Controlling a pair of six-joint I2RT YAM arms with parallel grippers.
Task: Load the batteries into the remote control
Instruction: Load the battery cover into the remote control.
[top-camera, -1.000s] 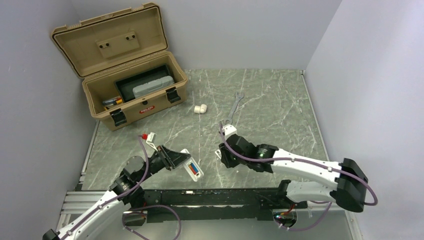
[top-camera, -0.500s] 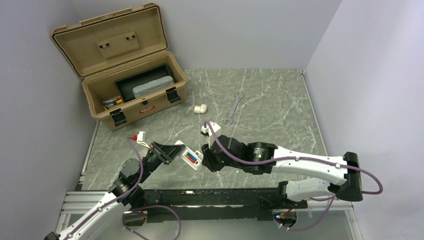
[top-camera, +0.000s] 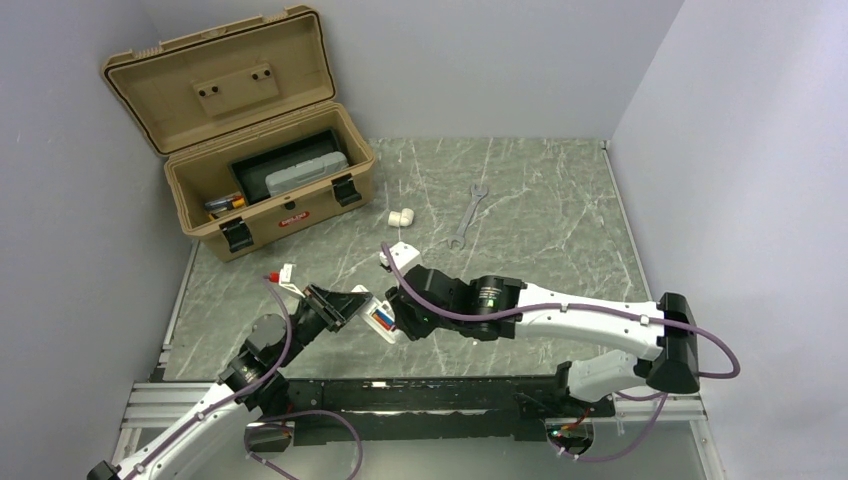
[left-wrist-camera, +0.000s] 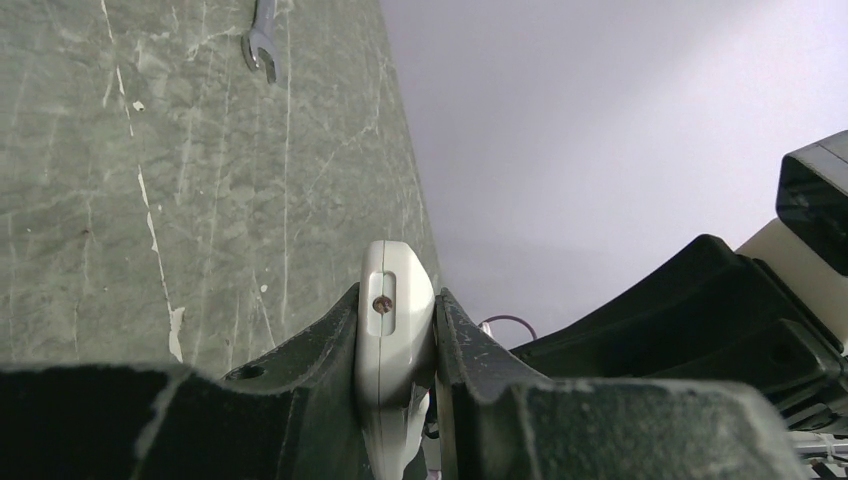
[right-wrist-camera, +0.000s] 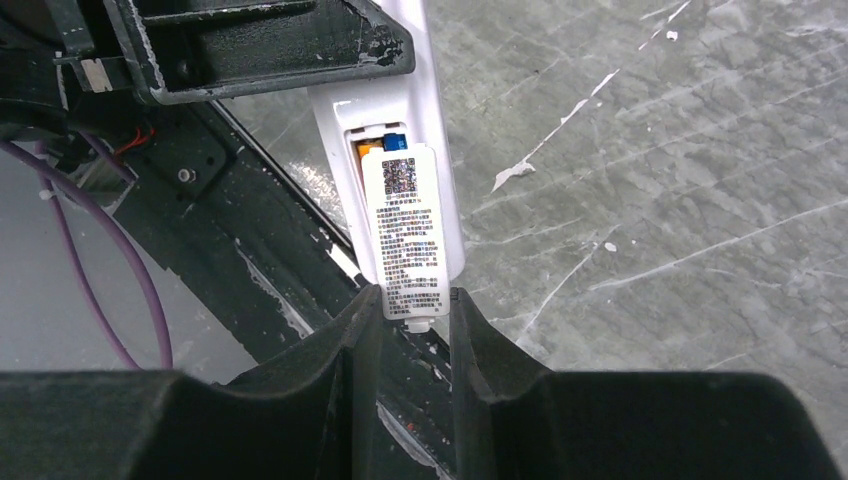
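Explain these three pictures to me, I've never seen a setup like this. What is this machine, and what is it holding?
These are two robot arms bolted to a marble-patterned table. One picture looks down from above. The other two come from a camera on each wrist. The left arm's fingers clamp a white remote control. The right arm's fingers appear to pinch the labelled battery cover over its recess, where an orange battery peeks out. Also on the table are an open tan toolbox, a wrench and a white pipe elbow.
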